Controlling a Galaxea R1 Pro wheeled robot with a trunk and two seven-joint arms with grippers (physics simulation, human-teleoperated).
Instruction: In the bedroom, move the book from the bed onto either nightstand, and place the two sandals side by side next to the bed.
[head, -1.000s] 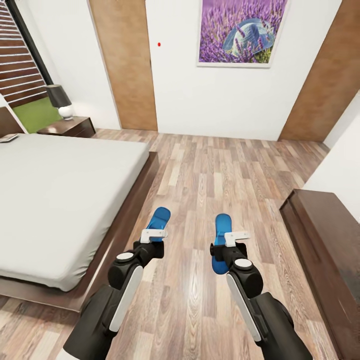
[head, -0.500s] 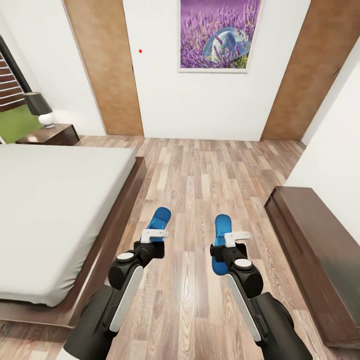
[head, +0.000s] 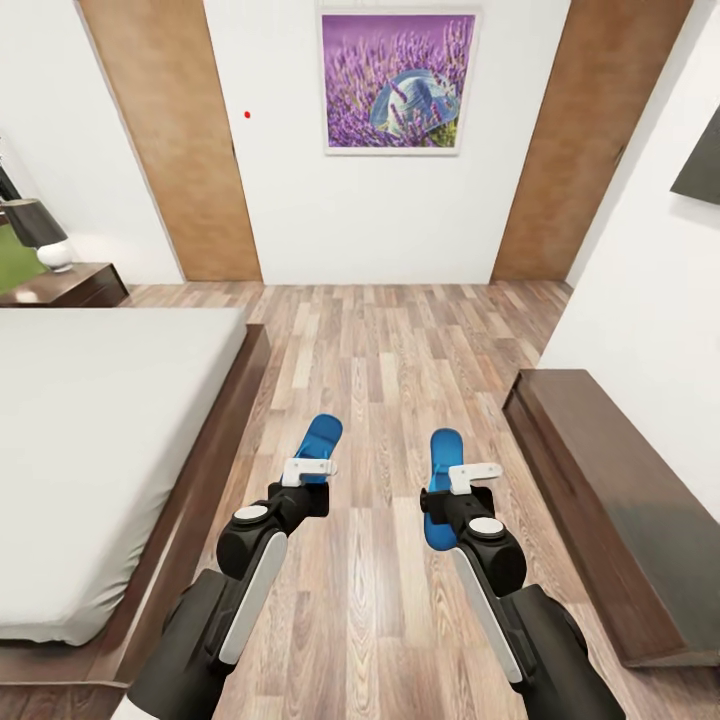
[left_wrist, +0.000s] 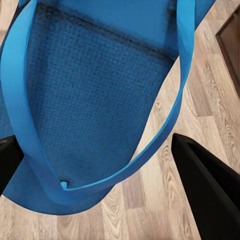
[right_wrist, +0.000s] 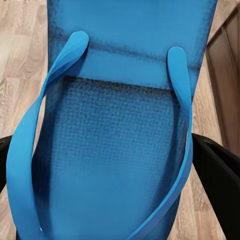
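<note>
**Carrying both sandals down the bedroom floor**

Holding a bright blue sandal apiece, both arms reach forward over the plank floor (head: 390, 330). The left claw (head: 310, 468) grips the left sandal (head: 320, 440) by its toe end, heel pointing away; in the left wrist view its sole (left_wrist: 90, 100) and strap sit between the dark fingers (left_wrist: 210, 195). The right claw (head: 468, 475) is clamped on the right sandal (head: 443, 455), whose sole (right_wrist: 120, 150) shows between its fingers (right_wrist: 220, 175) in the right wrist view. Both sandals hang above the boards, roughly parallel with a clear strip of floor between them.

On the left lies the bed (head: 90, 430), its dark frame edge running close beside the left arm. Past its far corner stands a nightstand (head: 70, 285) with a black-shaded lamp (head: 35, 225) on top. On the right, a long dark sideboard (head: 610, 490) lines the wall near the right arm. Straight ahead: white wall, lavender picture (head: 398, 80), a brown door (head: 170, 140) on one side and another (head: 590, 140) on the other.
</note>
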